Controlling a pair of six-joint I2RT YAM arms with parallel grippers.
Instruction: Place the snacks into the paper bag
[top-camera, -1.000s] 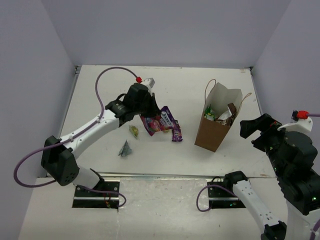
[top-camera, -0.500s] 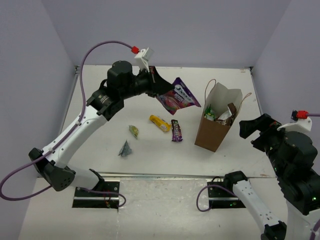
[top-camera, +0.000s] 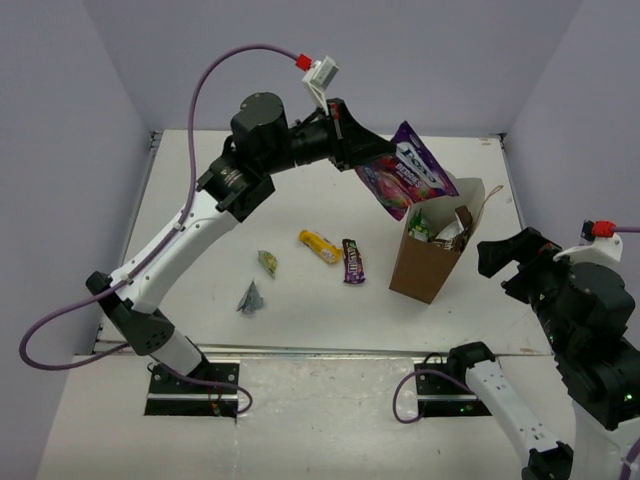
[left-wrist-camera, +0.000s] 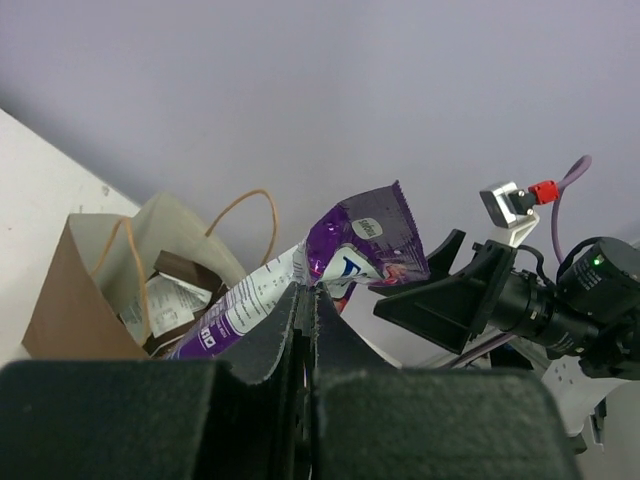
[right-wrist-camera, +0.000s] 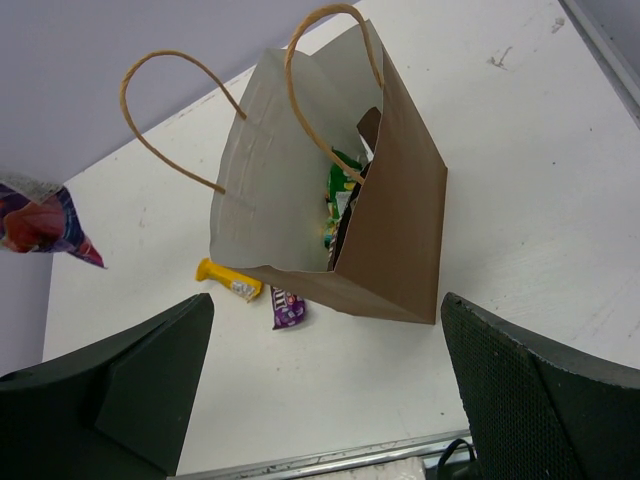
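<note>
**Item 1. left gripper (top-camera: 362, 158).** It is hanging high above the table (top-camera: 380, 305). The jaws are pressed together and pinching the top edge of the purple Fox's pouch (top-camera: 412, 180). In the left wrist view the fingers (left-wrist-camera: 288, 322) are meeting on the foil with no gap showing.

**Item 2. purple Fox's pouch.** It is hanging slantwise from the pinch. Its free end is dipping below and ahead of the gripper, toward the bag's mouth. Whether it is touching the rim cannot be told.

**Item 3. paper bag (top-camera: 428, 268).** It is standing upright just below and beyond the gripper with its mouth gaping. A green bag (right-wrist-camera: 345, 178) and a brown wrapper (right-wrist-camera: 368, 125) are showing inside.

**Item 4. dark brown bar (top-camera: 353, 261) and yellow bar (top-camera: 320, 246).** Both are lying on the table well below the gripper, back toward its arm, near the bag's foot.

**Item 5. tiny green wrapper (top-camera: 267, 262) and grey wrapper (top-camera: 251, 298).** These are lying farther back again, toward the arm's base.

**Item 6. right gripper (top-camera: 508, 268).** It is the farthest item, beyond the bag. It is hovering with fingers spread wide, carrying nothing and facing the bag.

**Step in hand (judged).** The pouch is being carried to the bag and is not yet released.

**Next move (judged).** The pouch's lower end needs centring over the mouth and easing down past the packets inside. Only then should the jaws part. The pouch is looking broad against the narrow opening, so a skewed entry could be snagging the rim or tipping the bag. Four snacks are waiting on the table afterwards.
</note>
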